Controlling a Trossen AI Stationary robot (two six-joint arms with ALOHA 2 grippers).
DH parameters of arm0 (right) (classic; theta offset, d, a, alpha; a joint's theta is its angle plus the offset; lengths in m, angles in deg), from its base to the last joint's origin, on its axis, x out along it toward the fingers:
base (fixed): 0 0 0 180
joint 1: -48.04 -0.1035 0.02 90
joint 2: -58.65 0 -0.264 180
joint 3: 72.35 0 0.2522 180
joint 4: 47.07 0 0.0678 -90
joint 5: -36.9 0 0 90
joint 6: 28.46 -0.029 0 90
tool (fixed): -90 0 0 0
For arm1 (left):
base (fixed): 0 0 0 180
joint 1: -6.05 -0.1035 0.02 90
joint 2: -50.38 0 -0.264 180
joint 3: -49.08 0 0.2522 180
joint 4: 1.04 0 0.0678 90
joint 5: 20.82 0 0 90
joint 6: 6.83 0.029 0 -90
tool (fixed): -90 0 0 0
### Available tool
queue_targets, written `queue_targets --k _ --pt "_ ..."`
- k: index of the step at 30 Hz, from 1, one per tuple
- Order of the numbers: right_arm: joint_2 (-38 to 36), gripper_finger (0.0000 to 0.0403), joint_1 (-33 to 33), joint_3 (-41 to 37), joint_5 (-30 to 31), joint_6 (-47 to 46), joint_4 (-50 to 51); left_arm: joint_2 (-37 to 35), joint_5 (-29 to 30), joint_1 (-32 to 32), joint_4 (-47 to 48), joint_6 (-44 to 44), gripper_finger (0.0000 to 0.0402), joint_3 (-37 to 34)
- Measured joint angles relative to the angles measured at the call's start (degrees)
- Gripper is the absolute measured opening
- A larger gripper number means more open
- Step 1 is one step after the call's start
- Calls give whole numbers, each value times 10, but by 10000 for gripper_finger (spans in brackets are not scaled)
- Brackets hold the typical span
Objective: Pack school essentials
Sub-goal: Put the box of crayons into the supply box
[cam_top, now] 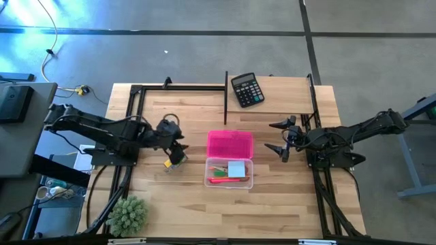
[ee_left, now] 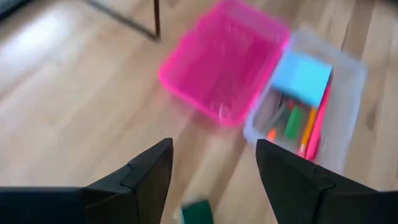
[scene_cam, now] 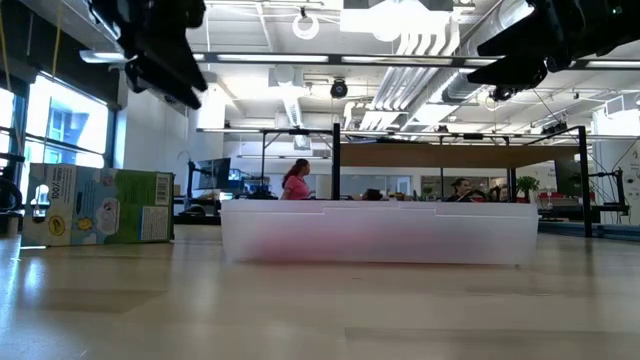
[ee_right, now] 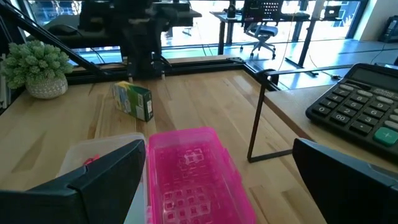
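Observation:
A clear plastic box (cam_top: 229,173) sits mid-table, its pink lid (cam_top: 230,144) lying open on its far side. In it lie a light-blue notepad (ee_left: 303,78), an orange pencil (ee_left: 308,130), a pink-red marker (ee_left: 320,121) and a green piece (ee_left: 293,121). The yellow-green crayon box (scene_cam: 97,205) stands on its long edge on the table, left of the clear box. My left gripper (cam_top: 176,151) hangs open above the crayon box (ee_left: 198,211), clear of it. My right gripper (cam_top: 270,137) waits open in the air to the right of the lid.
A black calculator (cam_top: 246,89) lies at the far edge. A spiky green plant ball (cam_top: 127,214) stands at the near left corner. A black metal frame (cam_top: 225,95) rises from the far part of the table. Bare wood lies in front of the clear box.

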Motion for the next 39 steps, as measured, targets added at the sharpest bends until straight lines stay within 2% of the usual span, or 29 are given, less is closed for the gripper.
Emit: queue_targets --k 5,9,16,34,39 --pt "0 399 0 0 -2 0 0 51 -57 0 73 -57 221 22" --pt "0 399 0 0 -4 0 0 86 -69 0 114 -85 221 37" --pt "0 399 0 0 -9 0 0 142 -111 0 127 -105 221 44" --pt "0 399 0 0 -26 -9 0 220 -126 0 156 -123 219 44" --pt "0 399 0 0 -26 -9 0 241 -133 0 156 -118 180 44"
